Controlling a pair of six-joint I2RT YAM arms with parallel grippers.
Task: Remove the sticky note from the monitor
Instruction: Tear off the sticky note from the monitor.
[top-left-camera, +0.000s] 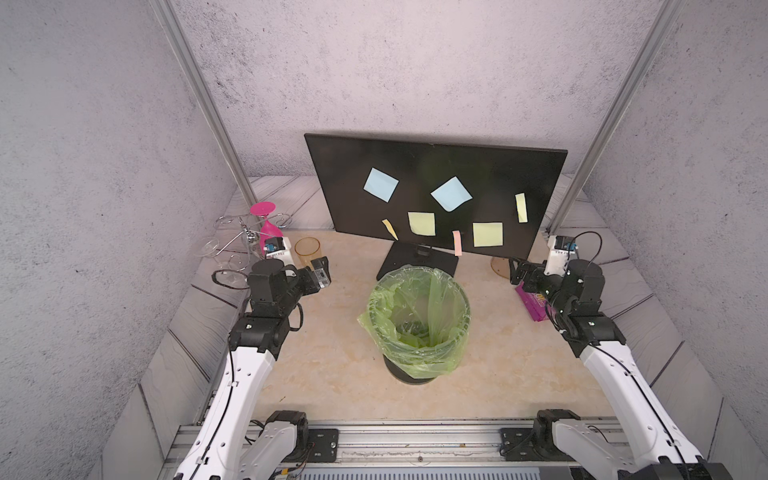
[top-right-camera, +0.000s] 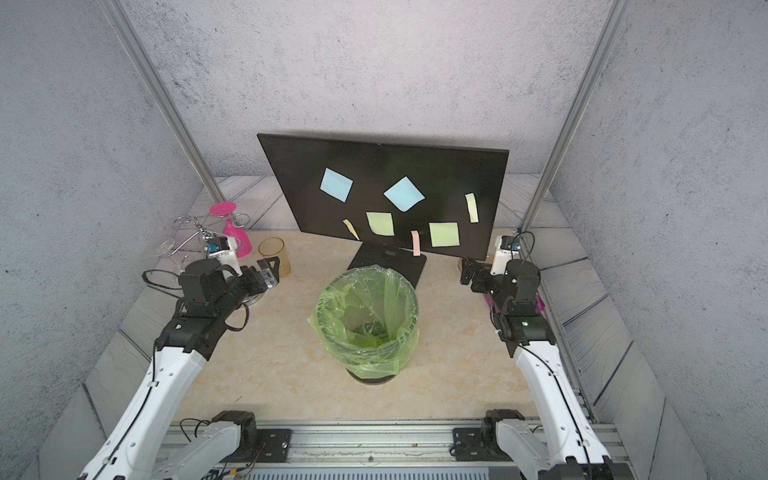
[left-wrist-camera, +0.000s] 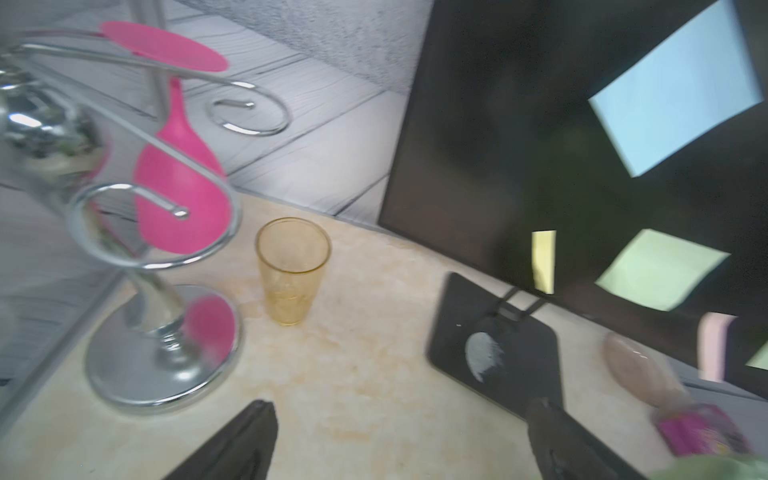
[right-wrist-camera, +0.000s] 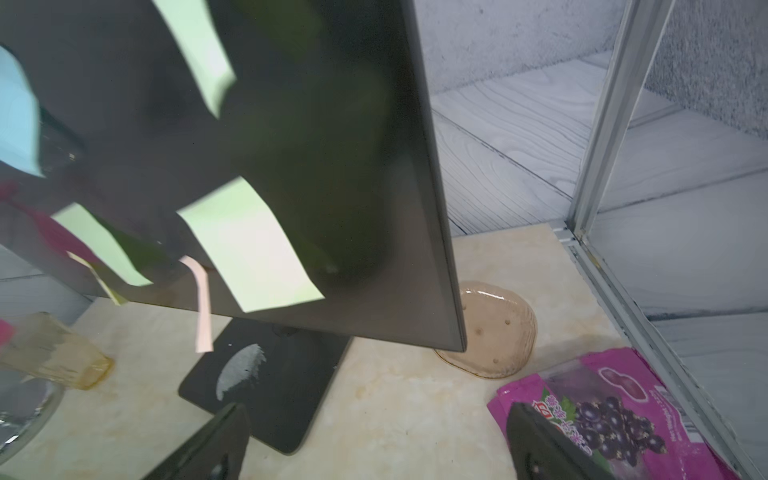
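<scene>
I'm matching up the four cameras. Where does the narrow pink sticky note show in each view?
In a top view: the pink note overhangs the lower edge of the monitor.
In a top view: the pink note sits at the same edge, above the base.
Left wrist: the pink note is a blurred strip at the screen's lower edge.
Right wrist: the pink note dangles below the bezel.
Shared landmark: the black base, seen in all four.

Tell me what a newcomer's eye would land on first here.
The black monitor at the back of the table, dotted with blue, yellow and pink sticky notes, grabs attention first. Right in front of it stands a green-bagged bin. A hot-pink glass hangs upside down on the chrome rack in the far left corner.
</scene>
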